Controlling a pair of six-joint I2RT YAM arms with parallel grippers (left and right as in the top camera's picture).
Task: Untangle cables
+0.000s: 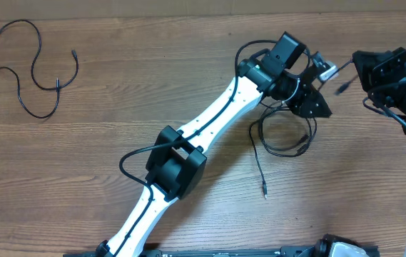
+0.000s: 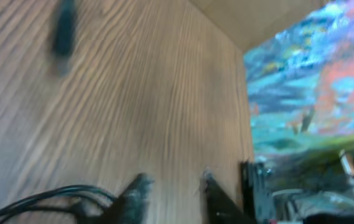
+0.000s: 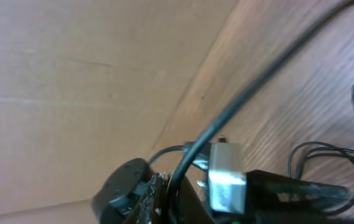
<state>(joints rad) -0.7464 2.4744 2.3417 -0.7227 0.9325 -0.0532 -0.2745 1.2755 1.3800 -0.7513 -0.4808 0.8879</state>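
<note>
1. Overhead: fixed high above, facing straight down, widest view of the table (image 1: pixel 117 135).
2. Left wrist: low and close over the wood, looking along it past own fingers (image 2: pixel 136 196).
3. Right wrist: higher than the left, tilted, aimed along a cable (image 3: pixel 264 78); shares the looped cables (image 1: pixel 286 151) with overhead.

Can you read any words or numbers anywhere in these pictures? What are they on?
None can be read. The table, the cables and the white arm show no print. The colourful patch in the left wrist view is too blurred to tell whether it holds writing.
</note>
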